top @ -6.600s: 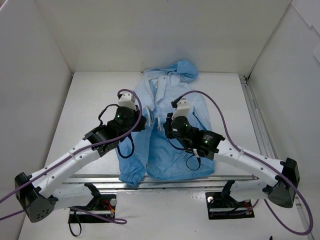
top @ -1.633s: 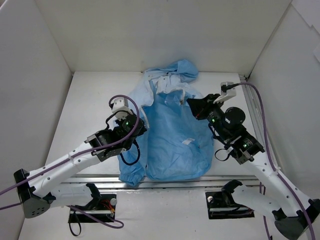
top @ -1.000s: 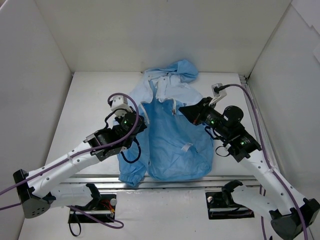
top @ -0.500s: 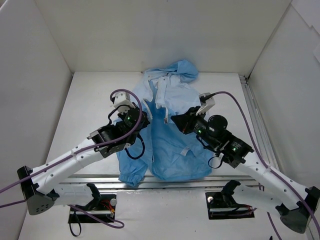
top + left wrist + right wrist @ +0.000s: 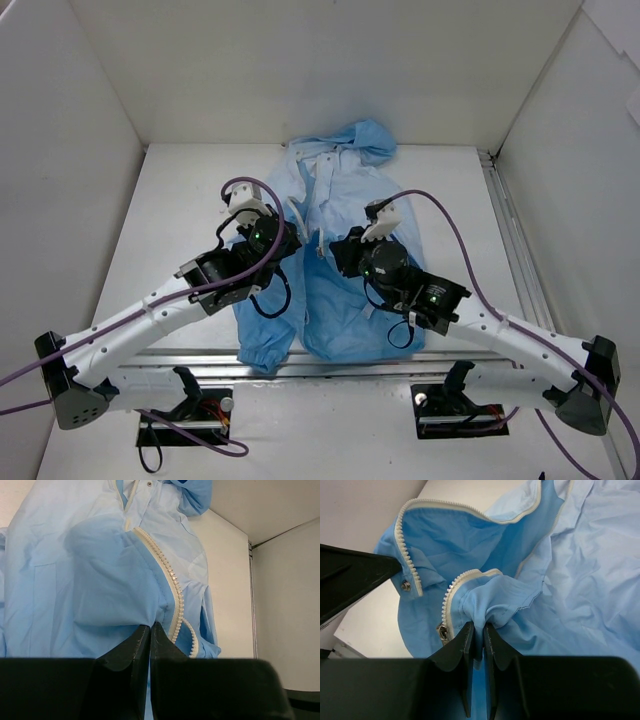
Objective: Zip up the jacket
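Blue jacket on white table, walls on three sides

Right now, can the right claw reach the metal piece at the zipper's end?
Probably not: the right claw is shut on the jacket, though the metal piece lies uncovered beside it.

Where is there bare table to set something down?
Bare table lies far left, between the side wall and the jacket, and far right, between the jacket and the metal rail. The near middle is crowded by the left arm and right arm.
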Available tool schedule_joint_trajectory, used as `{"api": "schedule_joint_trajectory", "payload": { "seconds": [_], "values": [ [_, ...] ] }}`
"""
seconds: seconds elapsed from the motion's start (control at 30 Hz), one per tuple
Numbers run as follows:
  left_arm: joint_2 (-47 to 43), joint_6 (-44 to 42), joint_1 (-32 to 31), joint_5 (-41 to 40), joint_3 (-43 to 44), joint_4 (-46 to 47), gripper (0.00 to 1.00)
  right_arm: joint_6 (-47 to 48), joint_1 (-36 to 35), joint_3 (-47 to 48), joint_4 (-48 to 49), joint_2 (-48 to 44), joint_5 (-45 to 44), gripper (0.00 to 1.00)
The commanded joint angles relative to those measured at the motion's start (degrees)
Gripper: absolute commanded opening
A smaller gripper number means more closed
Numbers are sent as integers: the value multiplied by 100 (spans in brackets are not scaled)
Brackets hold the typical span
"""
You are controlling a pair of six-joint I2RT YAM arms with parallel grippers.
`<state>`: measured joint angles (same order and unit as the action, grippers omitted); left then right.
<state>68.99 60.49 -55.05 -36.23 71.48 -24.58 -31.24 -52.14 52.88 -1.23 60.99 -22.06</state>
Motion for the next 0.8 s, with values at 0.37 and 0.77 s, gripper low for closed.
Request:
{"api": "schedule_joint_trajectory", "payload": {
  "seconds": [0.37,0.77],
  "values": [
    [35,-37,-32,28,305,401,0,22,-42,591,607,299,-544,0],
    [88,7,-32,116,331,392,0,13,-130,679,677,422,-483,0]
  ]
}}
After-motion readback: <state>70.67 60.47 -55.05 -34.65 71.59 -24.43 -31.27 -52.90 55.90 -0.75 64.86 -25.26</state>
